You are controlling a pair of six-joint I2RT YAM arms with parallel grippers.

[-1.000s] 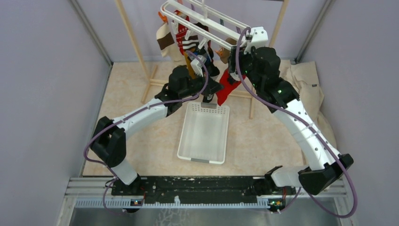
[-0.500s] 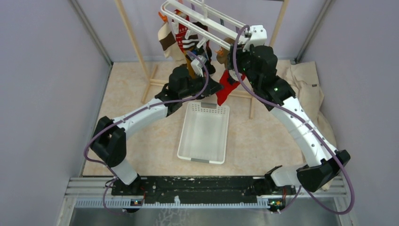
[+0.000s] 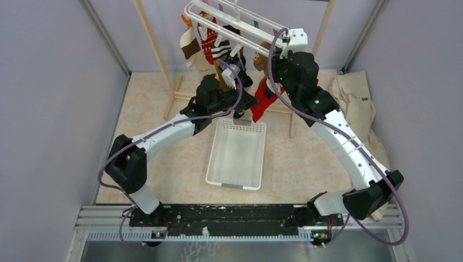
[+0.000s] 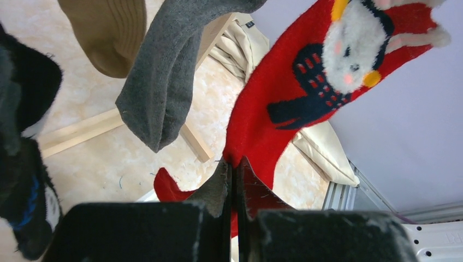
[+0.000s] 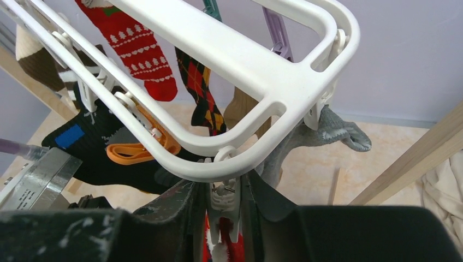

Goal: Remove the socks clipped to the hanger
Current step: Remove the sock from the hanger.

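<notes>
Red penguin sock (image 4: 284, 125) hangs lengthwise downward from the right end of the hanger (image 5: 240, 65), cuff up at a white clip (image 5: 224, 204), toe slanting down-left over the far edge of the white basket (image 3: 235, 186). The left fingers (image 4: 215, 191) are pressed shut on its lower end, while the right fingers (image 5: 183, 204), narrowly set, pinch that clip from both sides.

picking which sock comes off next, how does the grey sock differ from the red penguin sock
The grey sock is plain ribbed knit; the red penguin sock has a fluffy white penguin. The grey sock hangs loose; the red penguin sock's lower edge is pinched in the shut left tool. The right tool grips the red sock's clip, not the grey one's. Both hang from the hanger.
</notes>
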